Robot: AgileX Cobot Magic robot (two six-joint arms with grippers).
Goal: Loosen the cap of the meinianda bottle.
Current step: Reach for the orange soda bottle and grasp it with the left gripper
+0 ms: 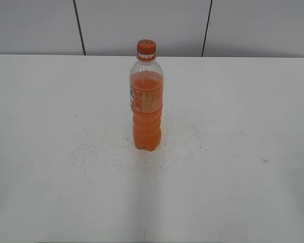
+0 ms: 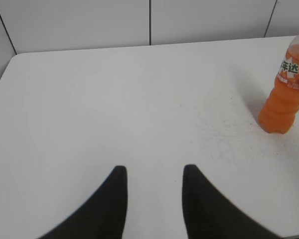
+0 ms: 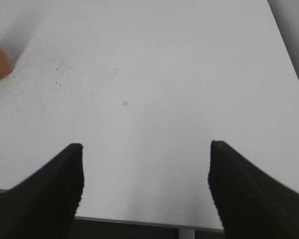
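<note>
**Q:** Meinianda bottle (image 1: 146,101), a tall clear plastic soda bottle of orange liquid with an orange label band: where does it stand, and how is it oriented?

**A:** Upright near the middle of the white table (image 1: 50,152), long axis vertical, with the small round orange plastic screw cap (image 1: 146,47) seated on top. Nothing touches it.

**Q:** How do the grippers lie relative to the bottle?

**A:** The left gripper (image 2: 152,172) has the bottle ahead and to its right, most of the body showing at the frame edge. The right gripper (image 3: 145,147) has the bottle ahead and to its left, only a sliver of its base visible. Both are well apart from it; neither arm appears in the exterior view.

**Q:** Finger state?

**A:** Left fingers moderately parted, right fingers spread wide; both hold nothing.

**Q:** Which arm is nearer?

**A:** Probably the left, though this cannot be settled. Loosening likely needs one gripper bracing the body and the other descending on the cap along the vertical axis.
</note>
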